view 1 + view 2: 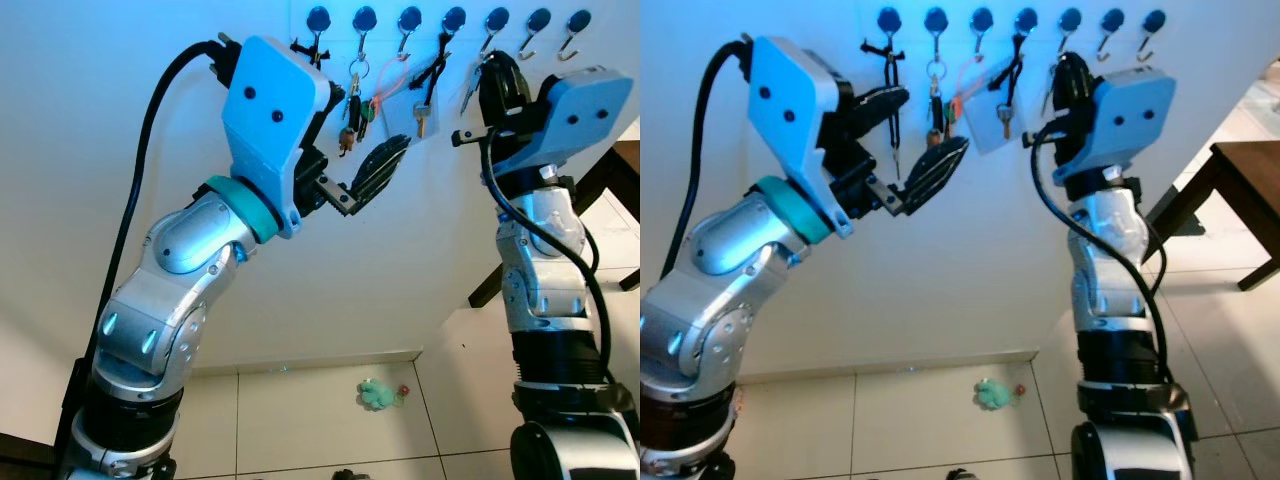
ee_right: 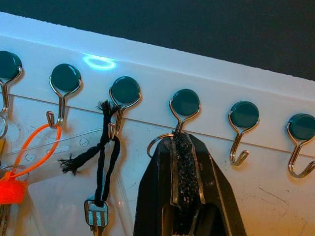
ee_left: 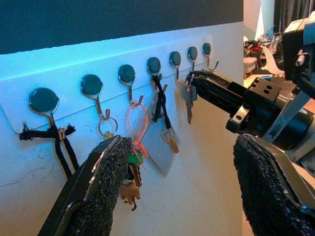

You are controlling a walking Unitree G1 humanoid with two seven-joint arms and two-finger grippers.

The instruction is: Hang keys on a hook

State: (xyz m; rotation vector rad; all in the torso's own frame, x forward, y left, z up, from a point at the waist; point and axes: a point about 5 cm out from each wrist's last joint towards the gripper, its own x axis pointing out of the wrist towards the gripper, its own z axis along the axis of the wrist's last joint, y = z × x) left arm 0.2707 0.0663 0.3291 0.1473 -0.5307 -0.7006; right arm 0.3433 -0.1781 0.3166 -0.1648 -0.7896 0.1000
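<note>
The right tool [image 2: 183, 162] was pressed together on a key ring [image 2: 158, 142], holding it right at the fourth hook [image 2: 185, 109] visible in its wrist camera; its own black fingers hid most of the ring, so whether the loop actually sat over the hook could not be told. The silver key [image 3: 188, 98] hung below that ring, seen from the left wrist camera. The left tool [image 3: 177, 191] stood spread and empty in front of the hook rail [image 3: 74, 105], at about nine o'clock from the right one.

Other hooks carried a black cord [image 3: 59, 145], a bunch of keys [image 1: 353, 110], an orange loop [image 2: 29, 147] with a clear card sleeve [image 3: 157, 147], and a corded key [image 2: 97, 211] (cut off at the frame edge). No writing could be read on any tag. A small green thing [image 1: 378, 394] lay on the tiled floor [image 1: 300, 420], too blurred to identify. A dark table [image 1: 1240, 180] stood at three o'clock.
</note>
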